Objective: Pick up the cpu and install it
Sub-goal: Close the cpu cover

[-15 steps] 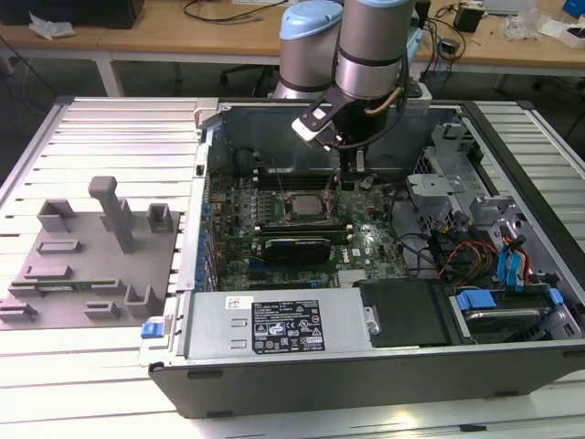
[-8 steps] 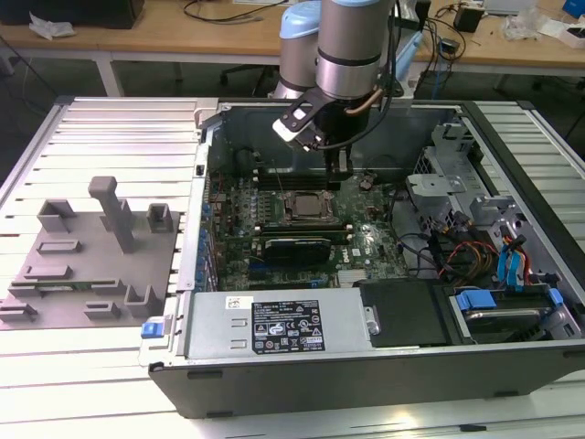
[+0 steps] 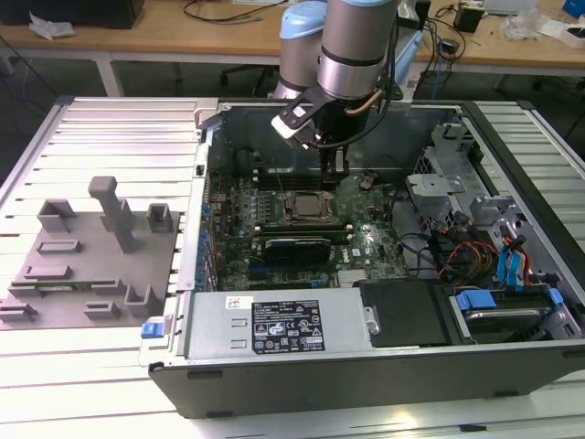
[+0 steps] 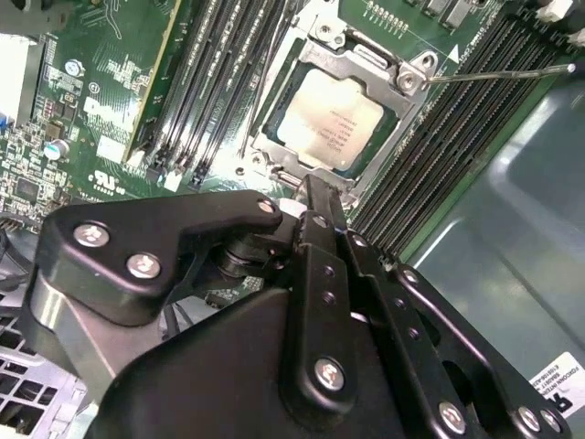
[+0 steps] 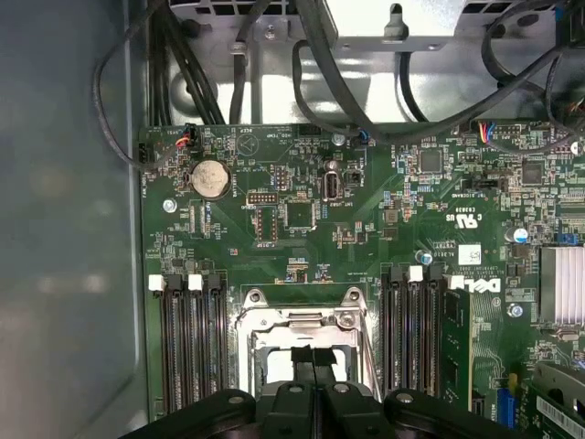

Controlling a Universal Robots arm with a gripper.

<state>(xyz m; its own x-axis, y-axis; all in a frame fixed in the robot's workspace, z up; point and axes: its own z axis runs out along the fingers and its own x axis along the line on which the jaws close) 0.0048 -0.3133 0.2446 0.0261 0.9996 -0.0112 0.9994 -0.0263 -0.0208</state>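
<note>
A grey fixture tray [image 3: 87,265] lies on the tabletop [image 3: 110,128] near its edge at the exterior view's left. Beside it, the open computer case [image 3: 366,384] holds the motherboard [image 3: 366,229]. The cpu [image 4: 331,119] sits in the socket [image 4: 366,62] mid-board. The hand [image 3: 335,169] hangs just above the board beside the socket, its fingers together and holding nothing.

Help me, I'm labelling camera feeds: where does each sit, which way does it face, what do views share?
Exterior view: off the arm, looking down into the open computer case; arm and gripper show.
First wrist view: on the arm, facing the motherboard; gripper tip shows.
Second wrist view: on the arm, facing the cpu in its socket; gripper linkage shows.
Shared: all three show the socket.
</note>
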